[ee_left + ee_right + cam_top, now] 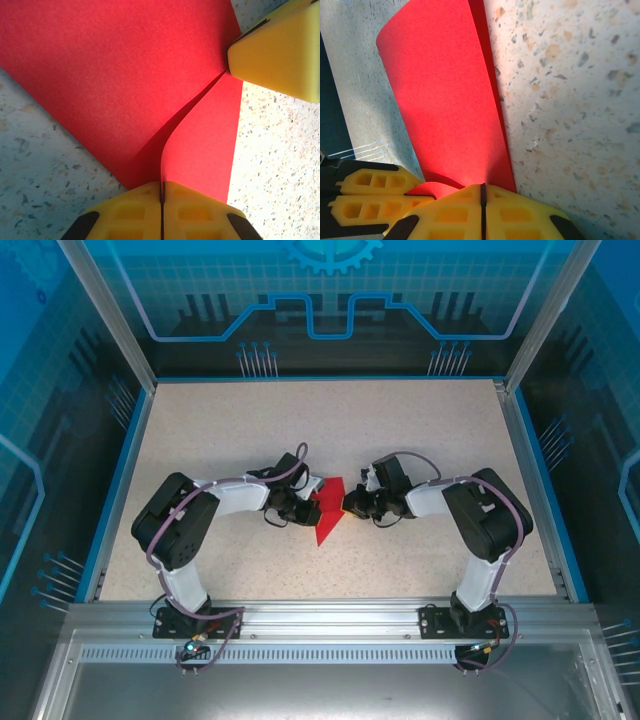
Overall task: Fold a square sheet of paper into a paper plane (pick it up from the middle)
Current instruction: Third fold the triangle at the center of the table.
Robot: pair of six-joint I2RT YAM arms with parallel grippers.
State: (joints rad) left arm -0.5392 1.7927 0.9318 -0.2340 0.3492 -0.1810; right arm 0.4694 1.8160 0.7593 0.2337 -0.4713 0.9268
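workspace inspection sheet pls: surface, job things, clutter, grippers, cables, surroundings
surface: speckled beige table with a blue rim
job's things: red paper at the table's centre, partly folded, one flap curling up
clutter: nothing seen
grippers: left gripper shut on the paper; right gripper shut on the paper
cables: purple cables loop clear of the paper
surroundings: blue printed panels, metal frame
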